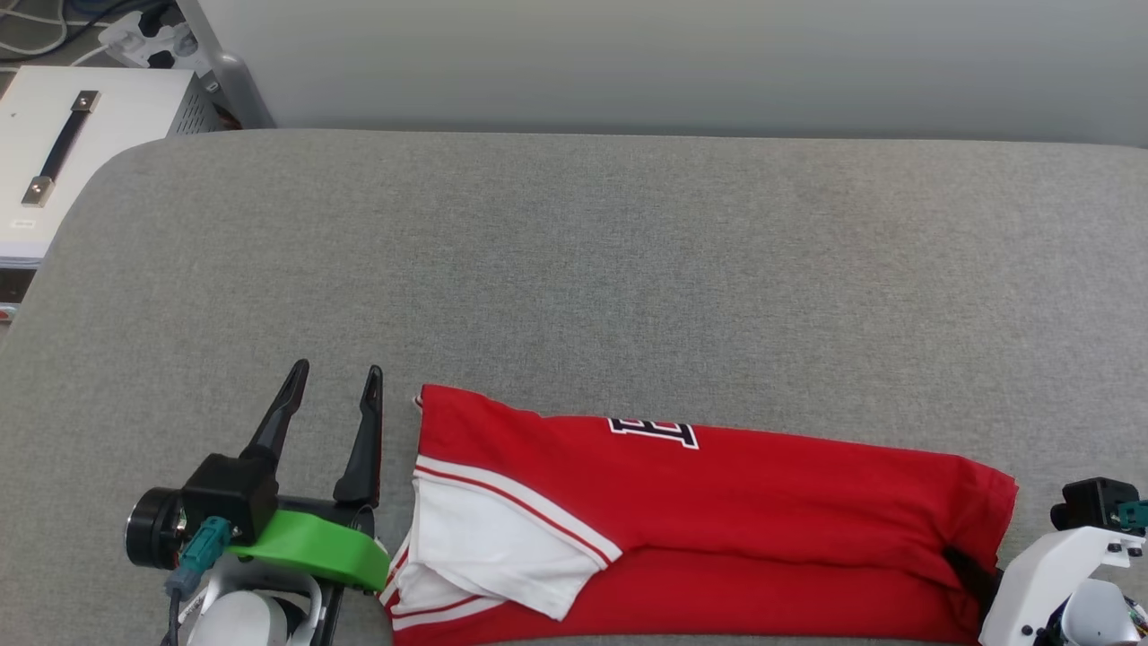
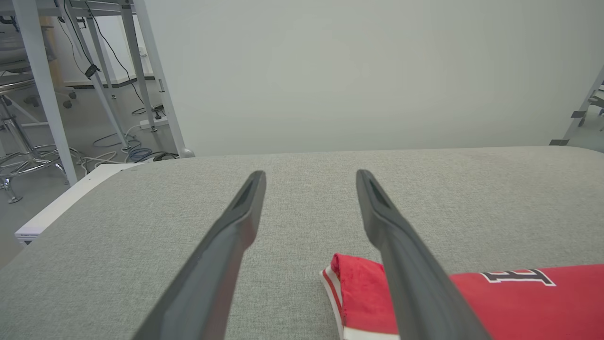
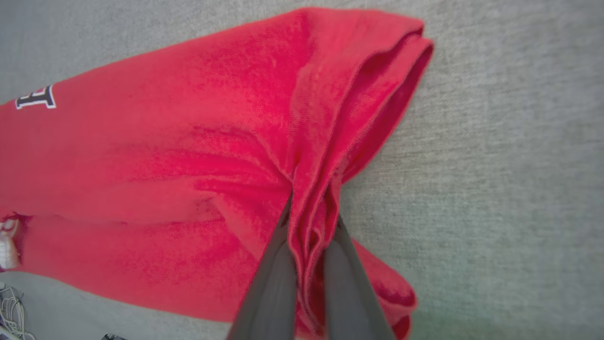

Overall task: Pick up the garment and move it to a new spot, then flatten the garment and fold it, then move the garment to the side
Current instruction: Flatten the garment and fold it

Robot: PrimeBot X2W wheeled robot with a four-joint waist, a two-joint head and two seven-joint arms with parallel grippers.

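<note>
Garment [image 1: 717, 520] folded lengthwise along near edge of grey pad [image 1: 574, 251]. Right gripper [image 3: 311, 212] clamps its hem end; left gripper [image 1: 337, 368] spread, empty, over pad's near left. Cross-fold, seemingly, and side move remain.

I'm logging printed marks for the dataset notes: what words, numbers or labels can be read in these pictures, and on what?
No text reads whole.
Black, white-outlined lettering on the red garment: cut off by the fold, only a sliver of block characters shows; unreadable.
Small label on the white box at the far left: too small to read.
</note>
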